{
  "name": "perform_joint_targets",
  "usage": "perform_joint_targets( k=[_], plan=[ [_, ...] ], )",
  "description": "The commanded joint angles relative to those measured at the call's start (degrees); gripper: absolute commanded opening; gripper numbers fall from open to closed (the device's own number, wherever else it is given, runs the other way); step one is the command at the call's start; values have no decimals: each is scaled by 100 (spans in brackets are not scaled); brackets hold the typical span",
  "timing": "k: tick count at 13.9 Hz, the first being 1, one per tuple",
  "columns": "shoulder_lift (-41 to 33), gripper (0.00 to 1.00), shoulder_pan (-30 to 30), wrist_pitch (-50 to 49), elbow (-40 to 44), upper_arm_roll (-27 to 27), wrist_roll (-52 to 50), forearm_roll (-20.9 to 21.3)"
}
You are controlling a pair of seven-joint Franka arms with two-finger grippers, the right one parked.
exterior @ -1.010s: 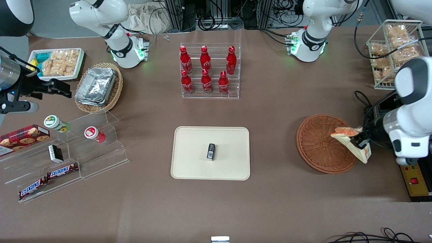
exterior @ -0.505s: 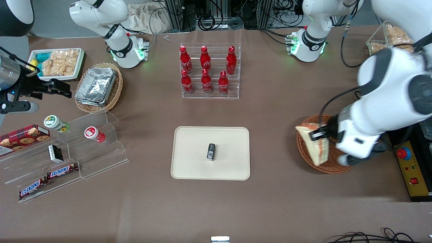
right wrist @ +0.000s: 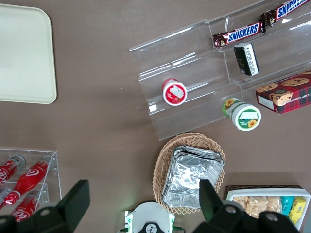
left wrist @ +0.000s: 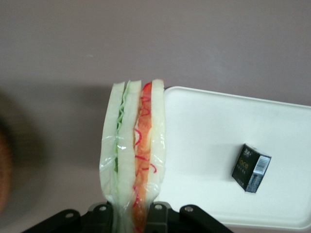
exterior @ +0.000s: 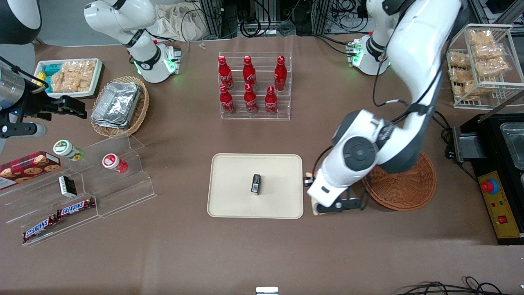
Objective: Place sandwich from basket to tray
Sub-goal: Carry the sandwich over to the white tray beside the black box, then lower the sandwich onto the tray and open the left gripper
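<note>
The sandwich (left wrist: 133, 150), a wedge of white bread in clear wrap with red-orange and green filling, is held upright in my left gripper (left wrist: 131, 219), which is shut on its lower end. In the front view the gripper (exterior: 313, 196) hangs just beside the edge of the cream tray (exterior: 229, 172) that faces the working arm's end. The arm hides most of the sandwich (exterior: 315, 209) there. In the wrist view the wedge overlaps the tray (left wrist: 204, 126) at its rim. The round reddish-brown basket (exterior: 405, 188) lies partly under the arm, with nothing showing in its visible part.
A small black box (exterior: 256, 184) stands on the tray's middle. A clear rack of red bottles (exterior: 254, 86) stands farther from the camera. Toward the parked arm's end are an acrylic stepped shelf (exterior: 102, 180) and a foil-filled oval basket (exterior: 119, 105). A wire snack rack (exterior: 481, 61) sits toward the working arm's end.
The left arm has carried the sandwich from over the basket toward the tray, and it is now at the tray's edge. The basket is still partly covered by the arm.
</note>
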Motion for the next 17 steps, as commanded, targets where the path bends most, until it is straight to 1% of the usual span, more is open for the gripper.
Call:
perform_joint_targets(
  k=[1, 3, 8, 9, 10, 11, 13, 16, 17],
  plan=[
    [527, 0, -346, 157, 384, 17, -236, 201],
    [712, 0, -434, 166, 367, 17, -315, 201],
    [1037, 0, -663, 604, 332, 26, -377, 210],
    [1055, 8, -663, 649, 332, 26, -369, 210],
    [1073, 77, -663, 641, 323, 26, -369, 219],
    [1055, 100, -672, 640, 314, 26, -369, 314],
    [977, 100, -663, 588, 323, 26, -386, 543],
    [792, 100, -585, 535, 323, 26, -597, 544],
    [696, 100, -532, 370, 323, 26, -614, 518]
  ],
)
